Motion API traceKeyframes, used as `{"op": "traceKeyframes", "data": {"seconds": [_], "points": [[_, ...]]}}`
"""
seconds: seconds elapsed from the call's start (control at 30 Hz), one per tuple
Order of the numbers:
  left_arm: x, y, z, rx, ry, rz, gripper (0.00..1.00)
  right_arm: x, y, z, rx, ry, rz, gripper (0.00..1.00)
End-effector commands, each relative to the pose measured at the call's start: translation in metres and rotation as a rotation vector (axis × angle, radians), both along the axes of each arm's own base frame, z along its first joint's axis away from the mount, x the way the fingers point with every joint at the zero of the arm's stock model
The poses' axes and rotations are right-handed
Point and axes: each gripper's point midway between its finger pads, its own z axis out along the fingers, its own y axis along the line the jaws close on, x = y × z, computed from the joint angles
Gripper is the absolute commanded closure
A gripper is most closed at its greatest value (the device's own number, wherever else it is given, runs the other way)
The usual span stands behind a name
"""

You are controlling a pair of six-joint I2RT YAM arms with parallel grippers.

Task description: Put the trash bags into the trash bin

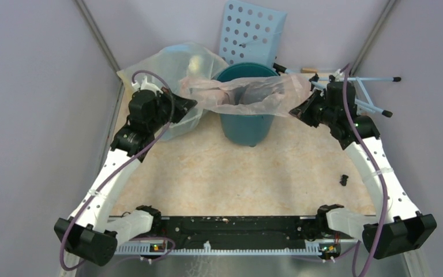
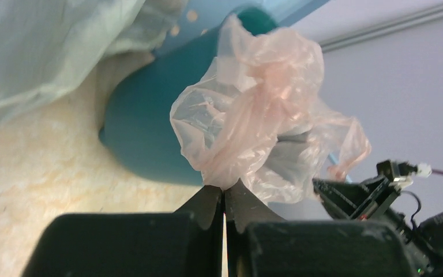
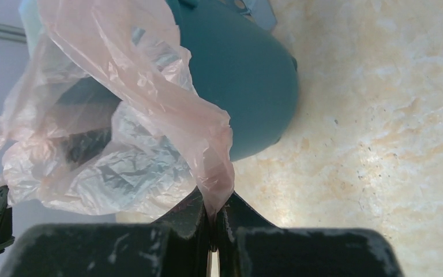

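The pale-pink trash bag (image 1: 248,92) is stretched across the top of the teal trash bin (image 1: 247,126) between my two grippers. My left gripper (image 1: 191,105) is shut on the bag's left end, left of the bin's rim. My right gripper (image 1: 294,109) is shut on the bag's right end, right of the rim. In the left wrist view the gripper (image 2: 225,196) pinches the crumpled bag (image 2: 254,115) with the bin (image 2: 150,133) behind. In the right wrist view the gripper (image 3: 213,212) pinches a fold of the bag (image 3: 121,115) beside the bin (image 3: 242,75).
A large yellowish-clear plastic sack (image 1: 176,72) lies behind my left gripper, against the left wall. A light-blue panel with round holes (image 1: 249,32) leans behind the bin. Thin rods with black tips (image 1: 369,92) lie at the back right. A small black part (image 1: 344,180) lies on the table at right.
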Motion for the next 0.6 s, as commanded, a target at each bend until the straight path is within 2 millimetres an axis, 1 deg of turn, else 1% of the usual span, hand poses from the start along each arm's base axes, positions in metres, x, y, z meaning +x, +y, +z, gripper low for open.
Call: {"op": "traceKeyframes", "data": {"seconds": [0.0, 0.13, 0.2, 0.27, 0.37, 0.47, 0.57], "points": [[-0.028, -0.002, -0.038, 0.022, 0.106, -0.072, 1.00, -0.014, -0.005, -0.013, -0.053, 0.015, 0.040, 1.00], [-0.040, -0.001, -0.062, 0.041, 0.159, -0.088, 1.00, -0.014, -0.007, -0.025, -0.083, 0.036, 0.049, 1.00], [-0.042, 0.001, -0.073, 0.059, 0.173, -0.089, 1.00, -0.012, -0.009, -0.034, -0.110, 0.053, 0.047, 1.00], [-0.038, 0.001, -0.087, 0.080, 0.177, -0.087, 1.00, -0.007, -0.014, -0.041, -0.141, 0.060, 0.033, 1.00], [-0.024, -0.002, -0.105, 0.101, 0.177, -0.090, 1.00, 0.005, -0.019, -0.043, -0.169, 0.027, 0.009, 1.00], [-0.004, -0.010, -0.111, 0.141, 0.154, -0.121, 1.00, 0.021, -0.020, -0.035, -0.183, -0.022, 0.005, 1.00], [0.018, -0.015, -0.117, 0.183, 0.149, -0.132, 1.00, 0.036, -0.026, -0.033, -0.186, -0.018, -0.014, 1.00]]}}
